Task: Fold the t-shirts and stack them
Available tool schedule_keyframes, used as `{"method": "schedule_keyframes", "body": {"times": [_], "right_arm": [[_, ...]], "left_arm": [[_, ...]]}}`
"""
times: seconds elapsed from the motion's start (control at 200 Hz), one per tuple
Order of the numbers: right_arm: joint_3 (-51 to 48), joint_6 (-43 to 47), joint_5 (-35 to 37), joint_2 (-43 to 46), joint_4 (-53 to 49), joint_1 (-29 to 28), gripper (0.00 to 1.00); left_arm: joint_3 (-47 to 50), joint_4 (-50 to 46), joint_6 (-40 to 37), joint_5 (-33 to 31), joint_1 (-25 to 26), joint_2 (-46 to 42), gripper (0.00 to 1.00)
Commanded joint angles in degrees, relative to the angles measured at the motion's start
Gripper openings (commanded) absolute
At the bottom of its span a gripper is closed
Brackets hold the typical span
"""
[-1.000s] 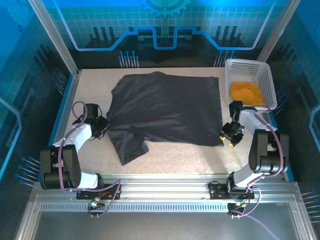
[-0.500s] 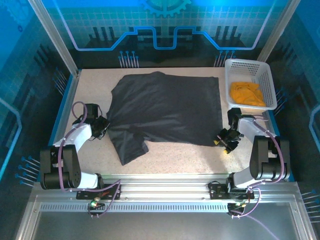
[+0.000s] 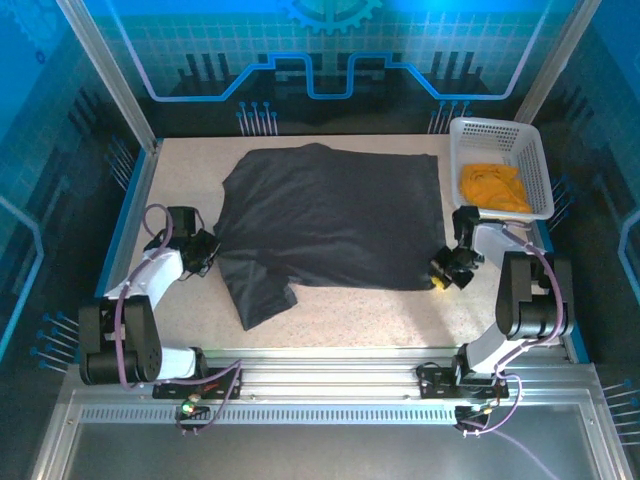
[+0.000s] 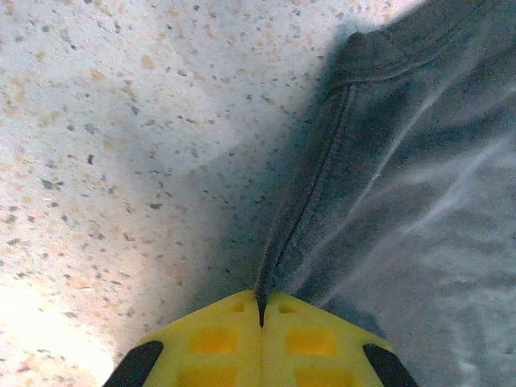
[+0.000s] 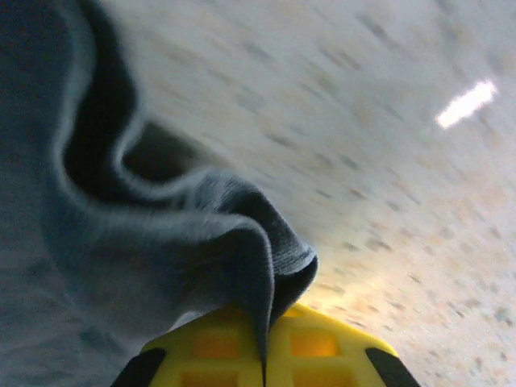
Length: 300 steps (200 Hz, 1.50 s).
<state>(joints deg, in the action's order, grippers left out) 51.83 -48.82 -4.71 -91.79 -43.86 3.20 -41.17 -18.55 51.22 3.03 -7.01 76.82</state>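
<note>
Both pincers are clenched on the dark grey shirt [image 3: 330,215], which lies spread but rumpled across the middle of the bench [image 3: 370,315]. The left pincer [image 3: 203,252] pinches the seamed edge on the shirt's left side, so the cloth runs away from it to the right. The right pincer [image 3: 447,272] grips a bunched fold at the near right corner, with the rest of the shirt stretching to its left and farther off. The orange shirt [image 3: 492,187] sits crumpled in the basket [image 3: 500,127] at the far right corner, not yet handled. The step in hand looks like the start of the first fold, or a straightening pull, on the dark shirt, with both holds now made. The next move probably calls for lifting both edges together, evenly, so the thin cloth neither slips out nor drags the loose flap at the near left into a worse crease.
</note>
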Motion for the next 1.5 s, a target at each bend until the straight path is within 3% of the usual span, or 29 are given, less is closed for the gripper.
{"method": "schedule_keyframes", "body": {"times": [0.0, 0.225, 0.4, 0.685, 0.865, 1.03, 1.205, 1.495], "right_arm": [[7.7, 3.4, 2.8, 2.8, 0.6, -3.5, 0.0], [25.7, 6.8, 5.0, 9.9, -2.3, -5.8, 0.0], [37.7, 9.2, 4.9, 13.2, -1.8, -5.6, 0.0], [36.6, 10.2, 4.8, 29.4, 3.7, -5.2, 0.0], [38.7, 9.8, 4.1, 34.6, 5.0, -4.2, 0.0], [40.0, 7.8, 0.0, 30.1, 7.6, -4.0, 0.0], [40.7, 6.9, -5.9, 19.9, 13.0, -4.8, 0.0], [59.8, 8.7, -8.6, 1.1, 10.3, -7.0, 0.0]], "left_arm": [[-3.9, 1.4, 3.5, 3.8, 0.4, -2.8, 0.0], [-18.7, 2.4, 7.4, 5.8, 0.4, -6.0, 0.0], [-29.1, 4.4, 10.5, 3.2, 0.3, -9.1, 0.0], [-31.8, 8.3, 13.1, -5.4, -0.2, -23.0, 0.0], [-40.4, 8.1, 10.6, -7.6, -0.3, -23.7, 0.0], [-47.1, 5.9, 11.4, -5.9, -0.3, -17.2, 0.0], [-44.4, 9.9, 15.0, -0.7, -1.2, -7.5, 0.0], [-51.7, 18.1, 18.1, 9.9, -5.5, 7.9, 0.0]]}}
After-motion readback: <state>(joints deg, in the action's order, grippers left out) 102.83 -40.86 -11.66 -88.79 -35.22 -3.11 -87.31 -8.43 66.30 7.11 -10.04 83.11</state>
